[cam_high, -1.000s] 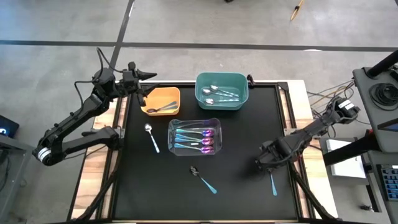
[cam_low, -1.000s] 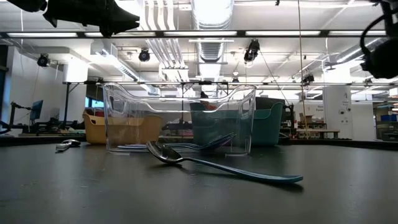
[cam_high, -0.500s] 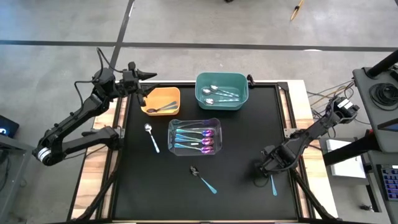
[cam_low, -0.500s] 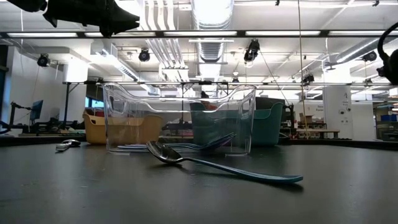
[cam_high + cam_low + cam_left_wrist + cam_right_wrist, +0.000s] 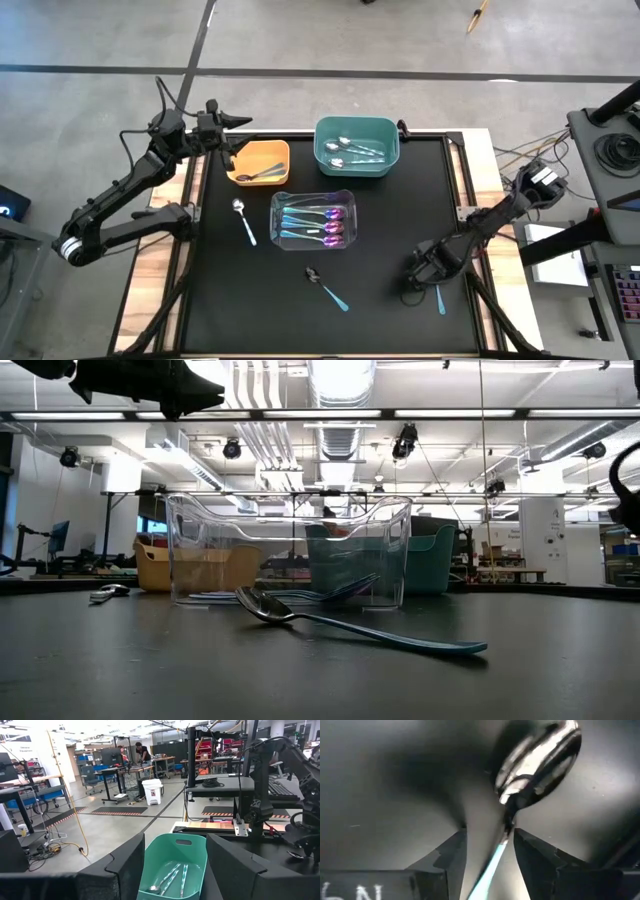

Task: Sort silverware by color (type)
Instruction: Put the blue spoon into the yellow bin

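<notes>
My right gripper (image 5: 418,275) is low over the mat near its right near corner, open. In the right wrist view its fingers (image 5: 445,865) stand on either side of a spoon's teal handle (image 5: 492,862), just behind the shiny silver bowl (image 5: 540,762). That spoon lies flat, its handle end (image 5: 439,298) showing beside the gripper. A dark-bowled spoon (image 5: 326,286) lies mid-mat, and a silver one (image 5: 243,220) lies at the left. My left gripper (image 5: 225,124) hangs open by the orange bin (image 5: 262,160).
The teal bin (image 5: 357,146) holds silver spoons, the orange bin holds dark ones, and the clear bin (image 5: 313,220) holds iridescent ones. In the low view the dark-bowled spoon (image 5: 350,625) lies before the clear bin (image 5: 290,550). Bare black mat surrounds my right gripper; the table's right edge is close.
My right gripper has moved a little toward the near edge and down, coming lower over the spoon at the right. The spoon has stayed where it was, and the left arm has kept still.
</notes>
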